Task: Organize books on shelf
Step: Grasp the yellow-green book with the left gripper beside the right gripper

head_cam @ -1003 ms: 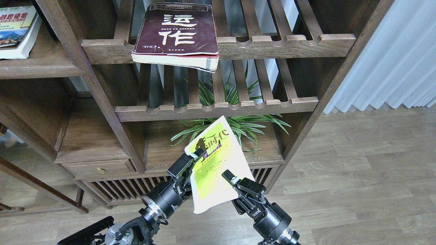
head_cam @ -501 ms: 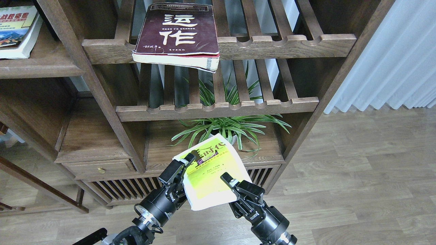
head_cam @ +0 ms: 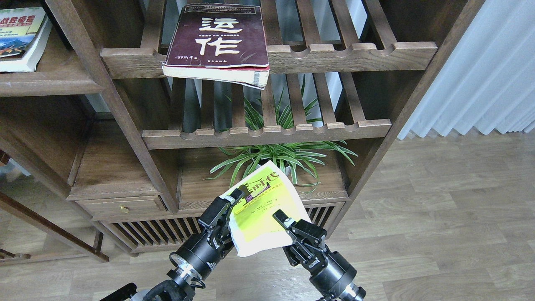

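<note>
Dark wood unit with 2 slatted racks (head_cam: 267,133), scalloped front rails, stacked one over the other. A spider plant (head_cam: 284,156) sits on the board under the lower rack, its leaves poking up behind the slats. Bottom left there's a small drawer (head_cam: 121,207) with a brass knob (head_cam: 123,208), and a slatted grille (head_cam: 154,234) along the base. Wood-look floor (head_cam: 439,217) on the right, pale curtain (head_cam: 485,71) hanging down to it.

Maroon book (head_cam: 217,42) overhangs the slatted rack (head_cam: 267,58); right half bare.
</note>
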### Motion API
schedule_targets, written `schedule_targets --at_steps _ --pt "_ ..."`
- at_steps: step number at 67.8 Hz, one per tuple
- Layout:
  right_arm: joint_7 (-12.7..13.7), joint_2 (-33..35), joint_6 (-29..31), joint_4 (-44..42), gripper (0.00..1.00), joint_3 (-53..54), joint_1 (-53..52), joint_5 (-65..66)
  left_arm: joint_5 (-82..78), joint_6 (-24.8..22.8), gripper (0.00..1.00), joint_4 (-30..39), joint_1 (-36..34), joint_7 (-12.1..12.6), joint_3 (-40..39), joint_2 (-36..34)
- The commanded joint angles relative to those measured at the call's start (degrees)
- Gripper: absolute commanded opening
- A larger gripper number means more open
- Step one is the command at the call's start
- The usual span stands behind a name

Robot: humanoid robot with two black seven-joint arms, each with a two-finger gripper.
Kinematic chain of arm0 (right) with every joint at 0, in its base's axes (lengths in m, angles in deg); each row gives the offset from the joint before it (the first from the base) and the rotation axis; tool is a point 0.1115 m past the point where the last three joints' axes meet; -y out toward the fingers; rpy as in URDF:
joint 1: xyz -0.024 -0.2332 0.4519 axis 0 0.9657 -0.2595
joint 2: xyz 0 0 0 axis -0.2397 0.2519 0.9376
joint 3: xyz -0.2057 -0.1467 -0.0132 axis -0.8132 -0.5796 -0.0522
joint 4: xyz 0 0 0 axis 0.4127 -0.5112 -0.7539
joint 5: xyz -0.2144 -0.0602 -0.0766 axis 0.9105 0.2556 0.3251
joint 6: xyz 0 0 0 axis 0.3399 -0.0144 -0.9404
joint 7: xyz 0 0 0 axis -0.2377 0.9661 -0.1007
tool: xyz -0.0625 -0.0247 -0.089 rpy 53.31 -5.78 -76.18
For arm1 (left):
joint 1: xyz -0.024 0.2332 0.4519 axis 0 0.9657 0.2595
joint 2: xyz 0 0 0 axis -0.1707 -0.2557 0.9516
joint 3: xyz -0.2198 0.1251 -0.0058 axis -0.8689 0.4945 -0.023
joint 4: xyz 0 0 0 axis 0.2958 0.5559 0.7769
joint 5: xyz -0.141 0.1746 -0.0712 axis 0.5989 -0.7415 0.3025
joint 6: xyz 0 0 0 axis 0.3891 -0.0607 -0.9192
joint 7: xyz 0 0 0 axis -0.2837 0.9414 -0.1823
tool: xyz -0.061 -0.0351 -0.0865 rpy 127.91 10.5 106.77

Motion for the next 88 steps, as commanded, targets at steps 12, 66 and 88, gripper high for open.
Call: schedule_targets --at_steps 12,66,88 --pt "-0.07 0.03 0.06 -0.61 0.01 0.97 0.06 -0.32 0.07 -0.01 1.00 -0.04 3.72 -0.13 -3.99 -0.14" --pt "-0.07 0.03 0.06 -1.48 0.01 1.59 0.06 0.29 -3.80 -0.01 0.95 0.93 1.52 0.57 -2.76 3.82" --pt "-0.07 0.03 0.06 -1.13 0.01 1.33 0.06 0.38 -3.89 -0.01 0.73 -0.74 -0.15 0.13 -2.76 3.99"
